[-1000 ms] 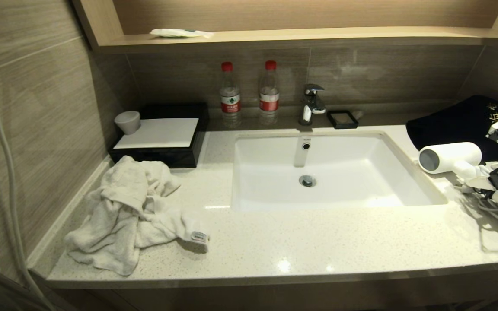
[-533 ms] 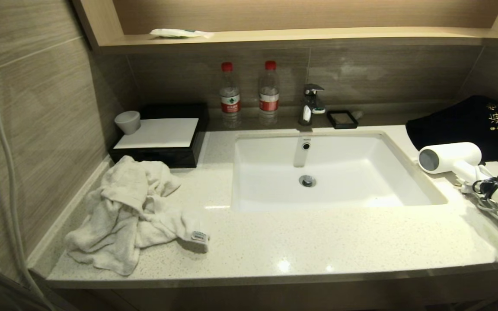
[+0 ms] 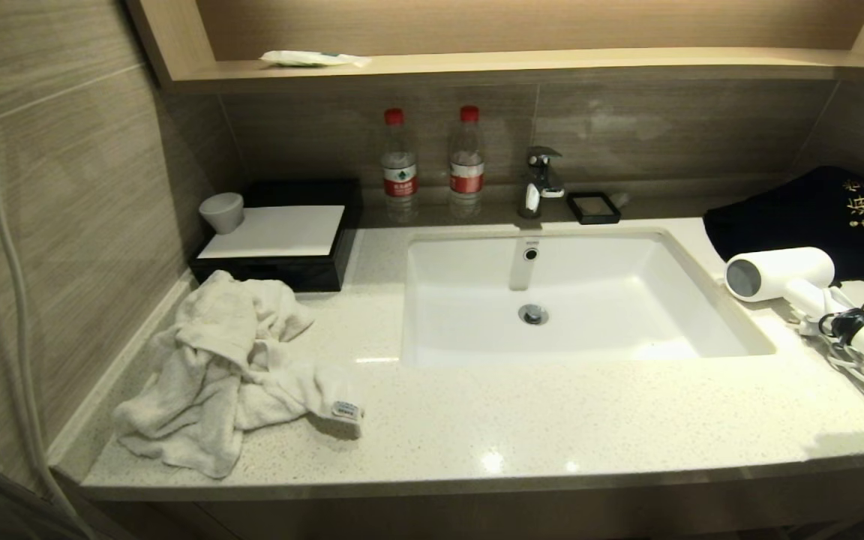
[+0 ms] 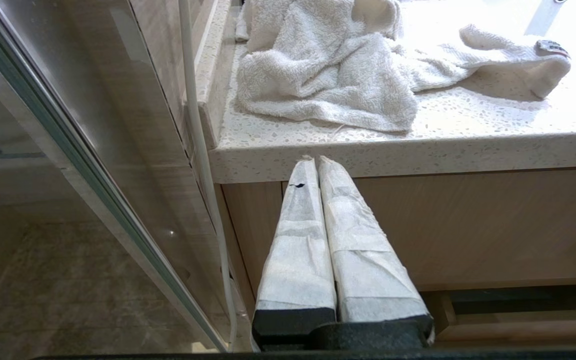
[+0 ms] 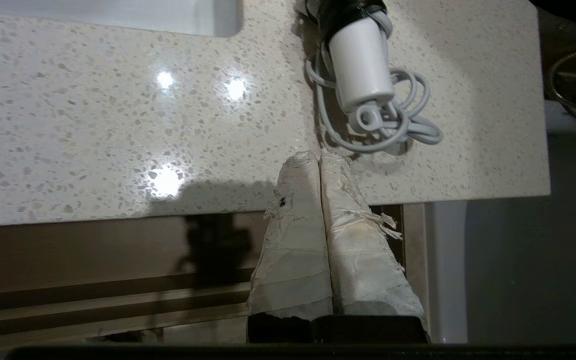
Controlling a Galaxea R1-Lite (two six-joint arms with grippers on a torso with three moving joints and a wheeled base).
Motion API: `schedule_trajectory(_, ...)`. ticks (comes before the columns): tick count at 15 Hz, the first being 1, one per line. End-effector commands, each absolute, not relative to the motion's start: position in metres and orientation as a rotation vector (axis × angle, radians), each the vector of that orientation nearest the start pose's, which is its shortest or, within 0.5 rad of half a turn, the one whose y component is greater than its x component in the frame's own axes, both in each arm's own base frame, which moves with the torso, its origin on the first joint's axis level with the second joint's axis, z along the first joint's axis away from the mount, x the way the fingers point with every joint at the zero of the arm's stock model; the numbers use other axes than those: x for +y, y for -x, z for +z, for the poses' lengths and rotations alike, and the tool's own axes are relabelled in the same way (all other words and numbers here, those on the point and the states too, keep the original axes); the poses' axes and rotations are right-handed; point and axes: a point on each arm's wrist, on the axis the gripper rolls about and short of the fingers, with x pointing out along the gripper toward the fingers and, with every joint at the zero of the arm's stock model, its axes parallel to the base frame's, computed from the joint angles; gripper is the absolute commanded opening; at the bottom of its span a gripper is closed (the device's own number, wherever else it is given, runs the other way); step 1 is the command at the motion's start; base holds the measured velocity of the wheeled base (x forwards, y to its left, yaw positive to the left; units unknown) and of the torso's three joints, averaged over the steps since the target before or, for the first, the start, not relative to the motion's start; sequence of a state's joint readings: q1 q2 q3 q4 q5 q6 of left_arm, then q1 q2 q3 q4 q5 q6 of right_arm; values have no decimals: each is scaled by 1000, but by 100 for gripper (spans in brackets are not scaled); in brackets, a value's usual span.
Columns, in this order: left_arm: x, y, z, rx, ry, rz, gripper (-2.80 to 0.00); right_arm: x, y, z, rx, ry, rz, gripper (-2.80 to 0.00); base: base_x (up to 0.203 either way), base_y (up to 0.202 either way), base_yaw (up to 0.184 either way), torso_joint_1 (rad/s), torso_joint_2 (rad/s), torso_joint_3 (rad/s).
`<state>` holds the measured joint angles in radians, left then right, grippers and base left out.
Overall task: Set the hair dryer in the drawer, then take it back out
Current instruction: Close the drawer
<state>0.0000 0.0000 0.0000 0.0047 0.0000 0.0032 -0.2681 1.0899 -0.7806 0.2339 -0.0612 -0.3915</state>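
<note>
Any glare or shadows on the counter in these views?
Head view: small glints on the countertop at its front edge. Right wrist view: three bright spots on the stone, gripper's shadow beside the right gripper. Left wrist view: far counter behind the towel blown out white.

Head view: high, facing forward and down over the whole surface (image 3: 477,427), sink (image 3: 627,330) at centre frame. Left wrist view: low, close to the surface's front edge, looking forward and down past the end effector (image 4: 316,161) at the towel (image 4: 328,75), shared with the head view's lower left. Right wrist view: above the surface's front edge, looking down; the dryer (image 5: 360,60) is shared with the head view's right edge.
</note>
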Motion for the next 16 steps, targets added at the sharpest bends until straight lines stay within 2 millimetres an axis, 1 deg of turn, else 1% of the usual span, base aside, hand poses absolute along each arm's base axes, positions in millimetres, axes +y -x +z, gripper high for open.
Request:
schedule_trajectory(1, 0, 23, 75, 7, -3, 0, -280, -32, -125, 229, 621, 377, -322, -280, 0, 0, 0, 0, 0, 0)
schedule_trajectory(2, 0, 23, 75, 8, -3, 0, -280, -30, -124, 224, 634, 388, -337, -280, 0, 0, 0, 0, 0, 0)
schedule_trajectory(4, 0, 23, 75, 8, -3, 0, -280, -28, -121, 224, 624, 397, -328, -280, 0, 0, 0, 0, 0, 0)
schedule_trajectory(6, 0, 23, 75, 8, -3, 0, -280, -28, -119, 223, 623, 394, -326, -280, 0, 0, 0, -175, 112, -73)
schedule_trajectory(11, 0, 23, 75, 8, -3, 1, -280, -26, -114, 221, 611, 403, -320, -280, 0, 0, 0, -348, 176, -160)
schedule_trajectory(14, 0, 23, 75, 7, -3, 0, -280, -25, -110, 215, 620, 394, -319, -280, 0, 0, 0, -364, 151, -206)
schedule_trajectory(16, 0, 23, 75, 8, -3, 0, -280, -24, -106, 208, 636, 392, -305, -280, 0, 0, 0, -357, 128, -229)
